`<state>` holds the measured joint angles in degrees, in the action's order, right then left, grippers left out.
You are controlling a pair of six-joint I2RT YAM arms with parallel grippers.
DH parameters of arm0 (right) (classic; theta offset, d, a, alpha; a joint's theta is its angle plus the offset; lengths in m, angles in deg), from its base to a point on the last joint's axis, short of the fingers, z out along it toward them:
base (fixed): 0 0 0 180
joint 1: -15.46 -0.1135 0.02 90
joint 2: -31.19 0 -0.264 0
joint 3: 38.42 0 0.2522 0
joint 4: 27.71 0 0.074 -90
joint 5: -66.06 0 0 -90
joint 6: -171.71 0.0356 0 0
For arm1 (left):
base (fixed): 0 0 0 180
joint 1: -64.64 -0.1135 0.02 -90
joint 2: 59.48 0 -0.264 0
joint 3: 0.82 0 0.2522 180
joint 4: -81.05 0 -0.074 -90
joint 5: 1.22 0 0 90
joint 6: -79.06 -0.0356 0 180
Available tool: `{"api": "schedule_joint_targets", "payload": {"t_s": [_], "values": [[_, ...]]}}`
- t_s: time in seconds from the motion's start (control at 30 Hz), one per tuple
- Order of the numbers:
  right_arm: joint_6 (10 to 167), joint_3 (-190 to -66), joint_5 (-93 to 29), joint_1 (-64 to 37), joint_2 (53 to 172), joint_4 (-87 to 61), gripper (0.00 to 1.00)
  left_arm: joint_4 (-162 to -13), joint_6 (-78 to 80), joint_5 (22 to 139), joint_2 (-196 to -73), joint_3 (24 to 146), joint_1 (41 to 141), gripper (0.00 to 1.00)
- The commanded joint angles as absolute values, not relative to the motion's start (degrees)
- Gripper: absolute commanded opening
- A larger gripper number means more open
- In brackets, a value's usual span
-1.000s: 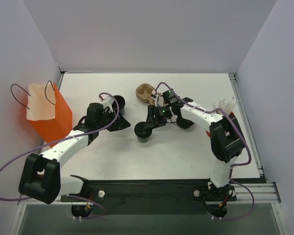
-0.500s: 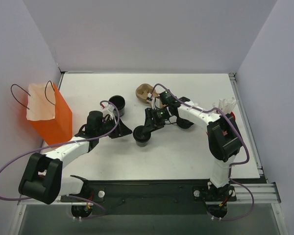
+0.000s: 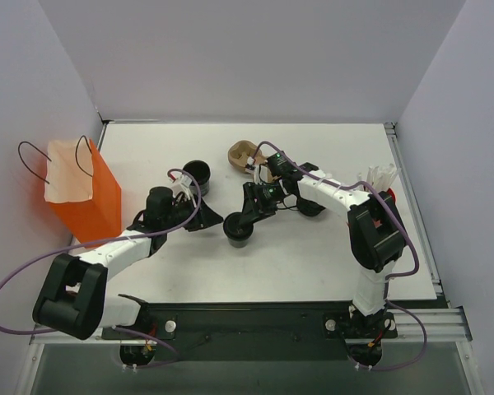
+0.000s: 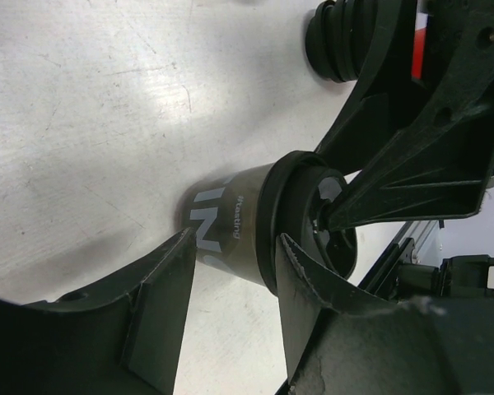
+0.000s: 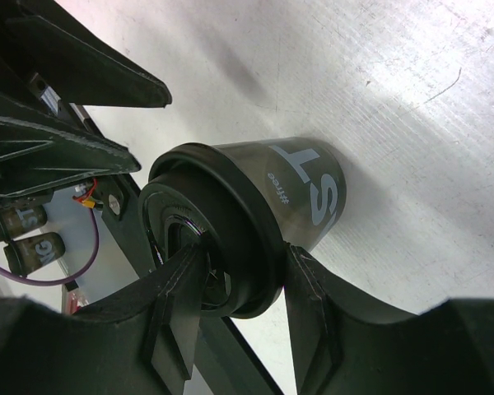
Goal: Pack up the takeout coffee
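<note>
My right jaws clench the takeout coffee (image 5: 300,193) at its lid rim, steadying it on the surface (image 3: 313,255); my left jaws gape released beside its body, likely for a handover

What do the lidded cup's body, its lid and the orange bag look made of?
The takeout coffee: body looks like matte paper, white print on it. Its lid: probably moulded black plastic, slight sheen, rolled rim. The orange bag: likely paper, flat creased panels.

black takeout coffee (image 5: 290,200), jaws pinching its lid (image 5: 235,234), pale tabletop (image 5: 379,99)
</note>
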<state>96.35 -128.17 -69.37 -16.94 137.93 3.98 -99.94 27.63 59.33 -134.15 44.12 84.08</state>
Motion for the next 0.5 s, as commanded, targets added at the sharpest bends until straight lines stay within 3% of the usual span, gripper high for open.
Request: {"api": "schedule_joint_targets", "payload": {"t_s": [0.0,0.47], "values": [[95.3,-130.0,-69.2,-17.7,139.6,6.4,0.31,-105.2,28.3,58.0,-136.2,43.1,84.4,0.53],[96.4,-128.6,-68.6,-17.7,139.6,4.9,0.30,-105.7,28.3,59.8,-137.9,41.9,85.4,0.50]]}}
